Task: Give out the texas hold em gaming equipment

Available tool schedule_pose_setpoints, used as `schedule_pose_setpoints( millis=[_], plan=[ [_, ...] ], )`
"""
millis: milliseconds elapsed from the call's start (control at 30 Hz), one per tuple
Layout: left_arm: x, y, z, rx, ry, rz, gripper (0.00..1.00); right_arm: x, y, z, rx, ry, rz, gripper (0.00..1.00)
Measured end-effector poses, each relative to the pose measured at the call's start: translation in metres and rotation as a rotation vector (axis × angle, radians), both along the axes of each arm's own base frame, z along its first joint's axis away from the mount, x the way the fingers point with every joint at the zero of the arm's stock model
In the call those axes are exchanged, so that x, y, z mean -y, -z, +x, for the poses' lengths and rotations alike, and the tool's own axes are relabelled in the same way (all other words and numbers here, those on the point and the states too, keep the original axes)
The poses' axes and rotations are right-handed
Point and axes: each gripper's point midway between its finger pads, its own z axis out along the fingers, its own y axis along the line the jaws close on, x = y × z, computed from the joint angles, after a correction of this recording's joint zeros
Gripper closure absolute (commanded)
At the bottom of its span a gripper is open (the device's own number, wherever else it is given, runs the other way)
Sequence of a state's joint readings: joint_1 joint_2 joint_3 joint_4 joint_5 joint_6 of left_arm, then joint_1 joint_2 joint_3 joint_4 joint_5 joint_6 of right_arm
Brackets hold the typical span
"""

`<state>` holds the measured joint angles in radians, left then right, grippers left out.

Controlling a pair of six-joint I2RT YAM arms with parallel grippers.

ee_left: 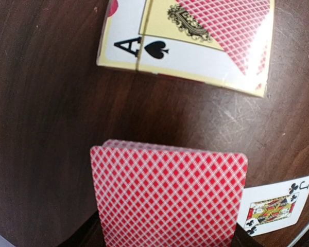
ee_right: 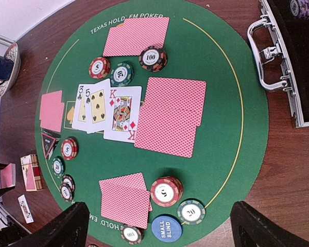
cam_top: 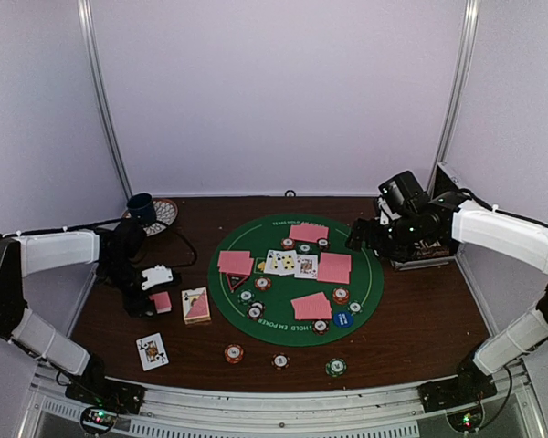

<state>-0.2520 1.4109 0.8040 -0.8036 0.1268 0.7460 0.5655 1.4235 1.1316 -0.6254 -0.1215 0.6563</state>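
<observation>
Reading from the left, we find the left end effector (cam_top: 152, 297) closed on a stack of red-backed cards (ee_left: 167, 200), held low over the dark counter (cam_top: 420, 338) and off the green mat (cam_top: 370, 297). Just to its right lies the card box (cam_top: 196, 305), and nearer us a jack of clubs (cam_top: 152, 350) sits face up, alone on the wood. On the mat, four face-down pairs (ee_right: 172, 116) ring three face-up cards (ee_right: 109, 110), with chips (ee_right: 166, 191) beside most of the pairs and three more chips loose on the counter in front. At the far right, the right end effector (cam_top: 361, 239) hangs over the mat's edge near the case (ee_right: 293, 62), its fingers spread wide and holding nothing. We judge that dealing is the step in hand, with the hands and the first shared cards already out. The next move likely calls for freeing a single card face down onto the wood beside the card box.
</observation>
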Motion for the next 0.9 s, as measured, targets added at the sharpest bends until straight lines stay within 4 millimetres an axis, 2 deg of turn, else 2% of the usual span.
schedule_pose_setpoints(
  millis=[133,333,500,667,767,900],
  plan=[
    [0.004,0.008,0.004,-0.009,0.009,-0.005,0.45,0.003,-0.001,-0.003,0.0,0.007,-0.004,0.01],
    [0.014,0.019,-0.004,-0.013,0.065,-0.001,0.03,0.007,-0.003,-0.005,0.004,0.014,-0.012,0.0],
    [0.012,0.029,-0.011,-0.034,0.075,0.022,0.02,0.009,-0.002,-0.007,-0.004,0.016,-0.021,0.01],
    [0.011,0.027,-0.008,-0.02,0.074,0.027,0.03,0.011,0.0,-0.009,-0.014,0.017,-0.03,0.01],
    [0.013,0.017,-0.005,-0.011,0.065,0.019,0.02,0.014,-0.002,-0.011,-0.013,0.022,-0.04,0.01],
    [0.025,-0.016,0.014,0.05,0.047,-0.035,0.02,0.019,-0.01,-0.012,0.008,0.028,-0.052,0.01]
  ],
)
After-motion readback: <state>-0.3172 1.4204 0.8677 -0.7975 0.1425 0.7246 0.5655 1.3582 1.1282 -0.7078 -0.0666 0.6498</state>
